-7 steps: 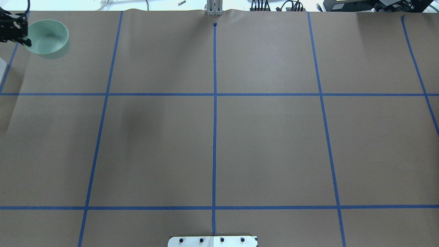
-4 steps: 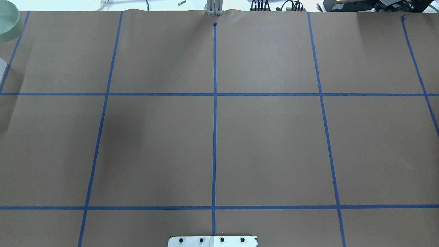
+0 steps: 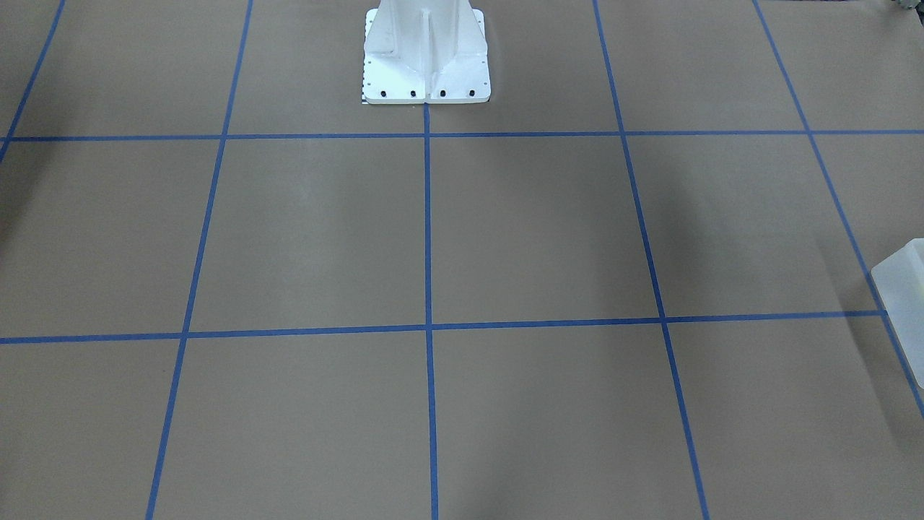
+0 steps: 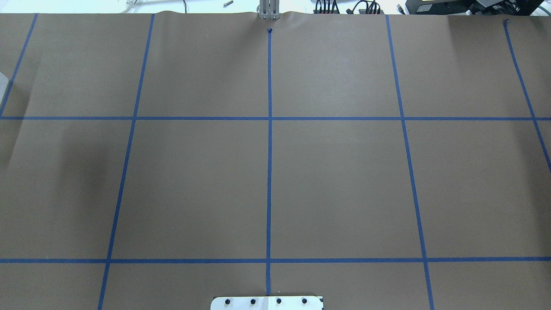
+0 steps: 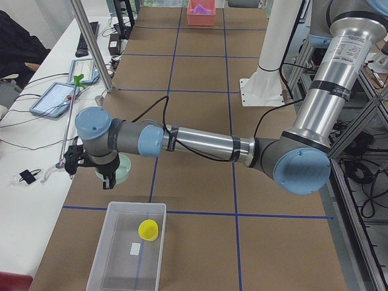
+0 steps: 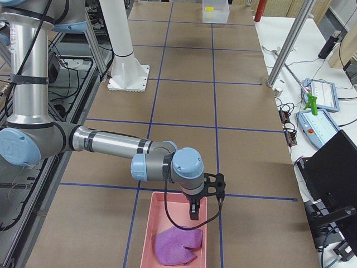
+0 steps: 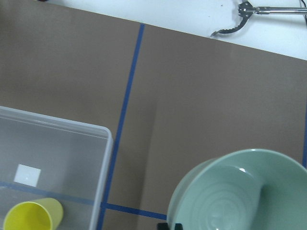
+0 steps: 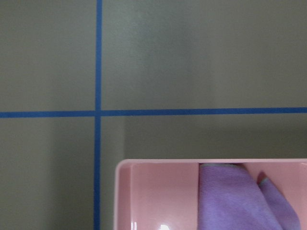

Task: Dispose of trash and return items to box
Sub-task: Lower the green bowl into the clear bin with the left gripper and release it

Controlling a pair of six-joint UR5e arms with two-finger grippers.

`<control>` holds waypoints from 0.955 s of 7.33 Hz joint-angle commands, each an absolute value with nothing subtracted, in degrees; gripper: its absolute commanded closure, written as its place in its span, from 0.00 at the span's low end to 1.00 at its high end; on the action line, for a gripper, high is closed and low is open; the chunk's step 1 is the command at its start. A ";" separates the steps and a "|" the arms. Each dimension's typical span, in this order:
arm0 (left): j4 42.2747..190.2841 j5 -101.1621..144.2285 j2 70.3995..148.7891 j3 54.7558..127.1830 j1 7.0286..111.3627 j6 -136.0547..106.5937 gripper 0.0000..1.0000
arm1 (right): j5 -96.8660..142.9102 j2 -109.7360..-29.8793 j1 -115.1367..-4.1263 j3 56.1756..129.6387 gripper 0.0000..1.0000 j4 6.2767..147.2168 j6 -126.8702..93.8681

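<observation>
My left gripper (image 5: 90, 171) grips the green bowl (image 5: 124, 170) near the clear box (image 5: 136, 205) holding a yellow cup (image 5: 148, 230). My right gripper (image 6: 194, 210) hangs over the pink bin (image 6: 158, 222); it is empty, but I cannot tell whether it is open or closed.

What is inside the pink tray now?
A crumpled purple cloth lies in the pink tray. The bare part of its floor shows nothing else. Anything under the cloth is covered and cannot be seen.
</observation>
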State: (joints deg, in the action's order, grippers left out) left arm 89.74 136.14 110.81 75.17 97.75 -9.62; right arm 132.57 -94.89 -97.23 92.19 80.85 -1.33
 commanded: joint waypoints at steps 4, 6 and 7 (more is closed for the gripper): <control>105.61 136.14 108.73 54.25 101.16 -9.48 1.00 | 132.98 -94.66 -85.01 104.04 0.00 80.86 -24.22; 118.67 134.40 109.24 45.67 100.90 -15.00 1.00 | 132.89 -94.13 -82.01 105.03 0.00 80.68 -28.11; 121.78 132.73 109.25 44.66 100.90 -18.34 1.00 | 132.89 -94.13 -81.31 105.73 0.00 80.68 -28.99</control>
State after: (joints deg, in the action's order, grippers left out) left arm 116.17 134.55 109.02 47.75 100.97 -14.52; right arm 132.92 -94.24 -82.61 104.89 80.73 -27.31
